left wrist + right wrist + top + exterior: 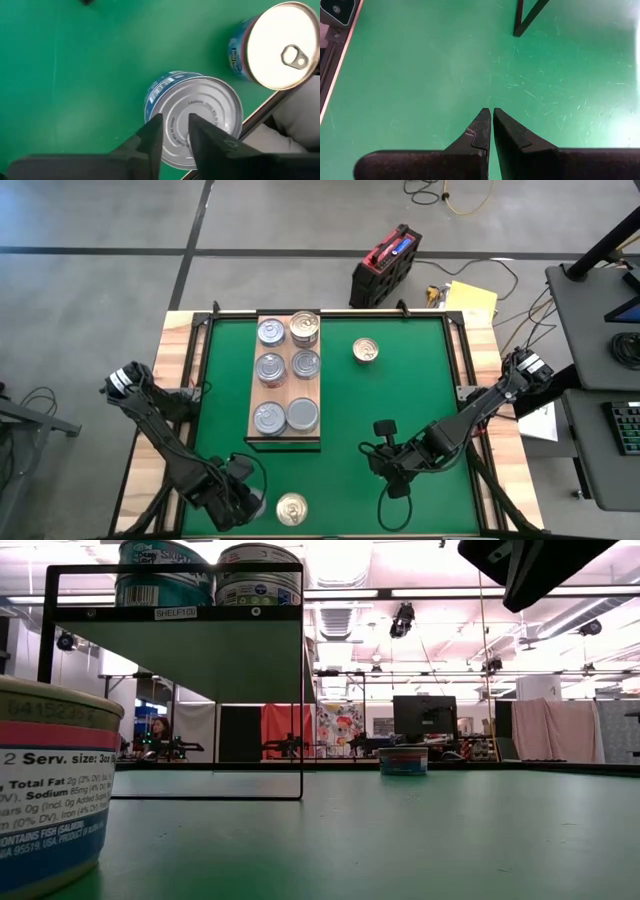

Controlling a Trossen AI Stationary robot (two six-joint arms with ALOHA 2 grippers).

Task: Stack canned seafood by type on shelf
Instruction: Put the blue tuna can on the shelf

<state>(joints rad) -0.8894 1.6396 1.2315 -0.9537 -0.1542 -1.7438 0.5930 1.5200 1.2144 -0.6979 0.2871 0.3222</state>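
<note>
Green mat, open workshop beyond.
Left gripper, fingers slightly parted, hangs over a silver tin near the mat's front edge, a gold-lidded can beside it. Six cans top the shelf. The low and high views show the room's monitors. Right gripper is pressed together.

Left claw over silver can

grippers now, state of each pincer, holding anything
left pincer: slightly open over a silver-lidded can, holding nothing
right pincer: closed, empty
</note>
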